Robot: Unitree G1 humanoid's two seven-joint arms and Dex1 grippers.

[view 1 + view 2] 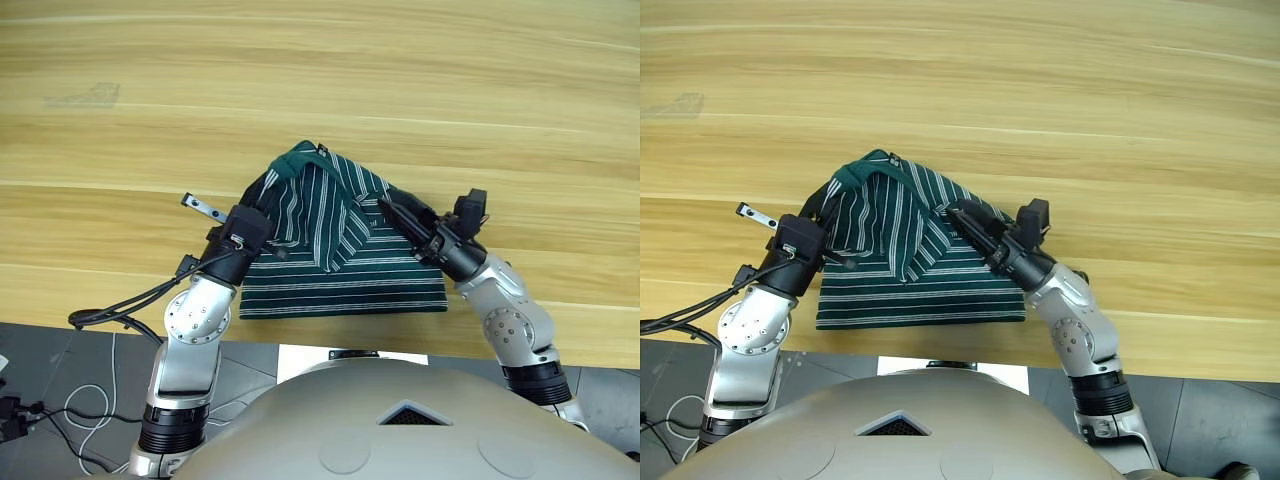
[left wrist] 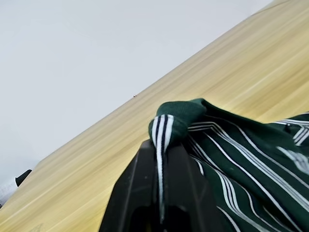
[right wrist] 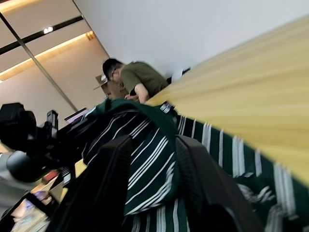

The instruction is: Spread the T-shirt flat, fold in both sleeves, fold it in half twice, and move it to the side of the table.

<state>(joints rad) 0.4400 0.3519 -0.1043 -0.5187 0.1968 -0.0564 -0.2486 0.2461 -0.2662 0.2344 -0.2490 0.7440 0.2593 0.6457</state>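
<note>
A dark green T-shirt (image 1: 340,280) with white stripes lies near the table's front edge. Its lower part rests flat, while the upper part is lifted into a peak with the collar (image 1: 300,160) at the top. My left gripper (image 1: 270,187) is shut on the cloth just left of the collar; the left wrist view has a striped fold pinched between the black fingers (image 2: 140,188). My right gripper (image 1: 386,206) is shut on the shirt's right upper edge, and striped fabric (image 3: 154,159) hangs between its two fingers in the right wrist view.
The wooden table (image 1: 320,80) stretches wide and bare beyond the shirt and to both sides. Its front edge runs just below the shirt's hem. Black cables (image 1: 110,315) hang off the left arm below that edge.
</note>
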